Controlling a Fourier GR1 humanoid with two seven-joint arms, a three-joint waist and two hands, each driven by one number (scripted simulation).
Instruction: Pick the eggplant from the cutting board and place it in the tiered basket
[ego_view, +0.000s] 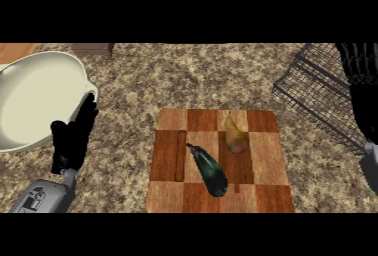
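Speckled brown worktop carries a checkered cutting board. On the board lies the dark eggplant, just beside a yellow pear. Left hand rests with straight fingers, holding nothing, by a big white bowl. Right hand is near the wire tiered basket; I cannot tell its fingers.

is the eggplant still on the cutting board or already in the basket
On the board: the eggplant lies flat on the cutting board, beside a yellowish pear, apart from the tiered basket.
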